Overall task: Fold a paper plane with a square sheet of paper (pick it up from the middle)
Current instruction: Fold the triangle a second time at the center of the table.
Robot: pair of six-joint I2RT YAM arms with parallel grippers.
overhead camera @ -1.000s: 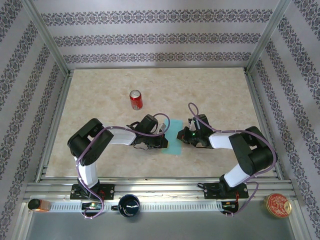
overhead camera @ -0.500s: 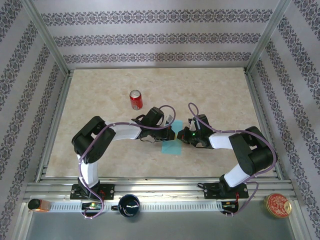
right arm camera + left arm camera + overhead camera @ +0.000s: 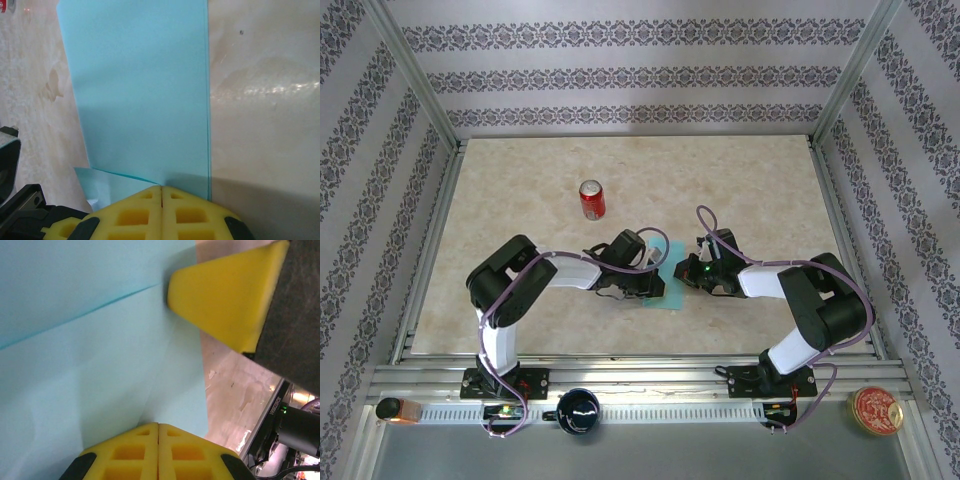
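Now | left pincer [image 3: 158,427] closed, seemingly on paper [image 3: 90,365] | right pincer [image 3: 161,190] clamped on paper edge

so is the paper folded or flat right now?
Folded, at least partly. Left wrist view shows a crease across the paper with overlapping layers; right wrist view shows a lower layer poking out.

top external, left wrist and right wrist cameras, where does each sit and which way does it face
Top external: above and behind the bases, looking down on the marbled table, left arm, right arm, red soda can.
Left wrist: on the left arm, looking down past its shut left gripper at the turquoise-blue paper sheet.
Right wrist: likewise, past the shut right gripper.
Both wrist views share that sheet.
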